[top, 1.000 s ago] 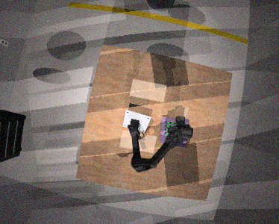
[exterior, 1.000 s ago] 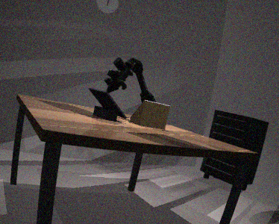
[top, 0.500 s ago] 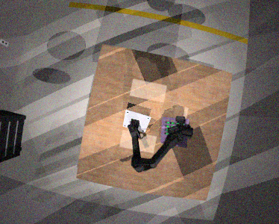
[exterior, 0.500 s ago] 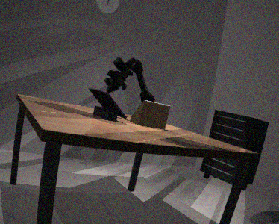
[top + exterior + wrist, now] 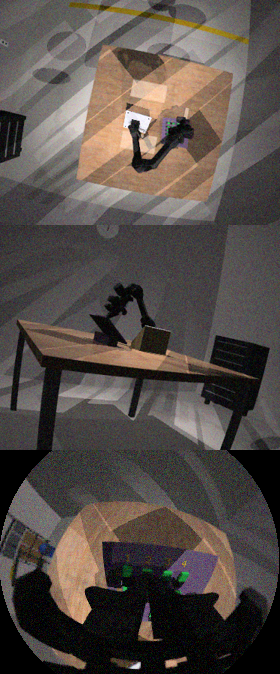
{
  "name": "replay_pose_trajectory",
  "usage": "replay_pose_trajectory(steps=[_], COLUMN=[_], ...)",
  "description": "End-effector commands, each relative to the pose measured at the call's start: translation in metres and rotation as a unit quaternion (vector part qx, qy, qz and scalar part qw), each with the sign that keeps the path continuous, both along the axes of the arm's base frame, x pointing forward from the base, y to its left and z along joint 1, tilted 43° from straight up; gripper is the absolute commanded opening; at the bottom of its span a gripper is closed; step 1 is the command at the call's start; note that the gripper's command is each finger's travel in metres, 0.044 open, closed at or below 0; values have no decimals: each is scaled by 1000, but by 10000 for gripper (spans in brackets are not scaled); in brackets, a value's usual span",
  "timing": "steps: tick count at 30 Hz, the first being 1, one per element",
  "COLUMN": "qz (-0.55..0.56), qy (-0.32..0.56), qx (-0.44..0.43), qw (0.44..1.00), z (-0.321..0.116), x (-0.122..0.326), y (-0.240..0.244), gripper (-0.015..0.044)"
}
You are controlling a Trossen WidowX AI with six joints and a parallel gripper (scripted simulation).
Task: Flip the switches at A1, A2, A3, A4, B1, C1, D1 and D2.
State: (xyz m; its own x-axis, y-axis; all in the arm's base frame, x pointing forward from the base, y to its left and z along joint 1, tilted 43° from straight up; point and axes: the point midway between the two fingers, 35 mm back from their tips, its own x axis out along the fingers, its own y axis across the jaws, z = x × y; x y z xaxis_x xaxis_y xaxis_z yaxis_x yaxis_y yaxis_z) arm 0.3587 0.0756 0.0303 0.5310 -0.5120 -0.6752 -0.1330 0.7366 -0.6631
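Observation:
The purple switch panel [image 5: 183, 145] [image 5: 106, 326] [image 5: 202, 569] stands tilted on the table, partly in shadow. The printed column numbers 1 to 4 show along its far edge in the wrist view. Green switches show below them: one under 1 [image 5: 127, 571], one under 2 [image 5: 147, 570], one under 3 [image 5: 167, 573] and one under 4 [image 5: 183, 576]. Which ends are raised is too dark to tell. My gripper [image 5: 148, 575] [image 5: 108, 316] is shut and empty, its tips low over the panel near the middle columns. The fingers hide most of the nearer rows.
The arm's base is on a white-topped block [image 5: 144, 119] [image 5: 157, 340] left of the panel in the top view. A small pale strip [image 5: 186, 112] lies beyond the panel. A dark drawer cabinet [image 5: 10, 136] [image 5: 239, 369] stands off the table. Hard shadows cross the wooden table [image 5: 108, 150].

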Motion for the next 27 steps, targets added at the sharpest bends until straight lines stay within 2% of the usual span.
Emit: replay_pose_trajectory(steps=[1,27], qz=[2,2], qy=[1,1], qx=[1,1], qw=[1000,1000], z=[-1,-3], x=[0,2], y=[0,-2], gripper=[0,0])
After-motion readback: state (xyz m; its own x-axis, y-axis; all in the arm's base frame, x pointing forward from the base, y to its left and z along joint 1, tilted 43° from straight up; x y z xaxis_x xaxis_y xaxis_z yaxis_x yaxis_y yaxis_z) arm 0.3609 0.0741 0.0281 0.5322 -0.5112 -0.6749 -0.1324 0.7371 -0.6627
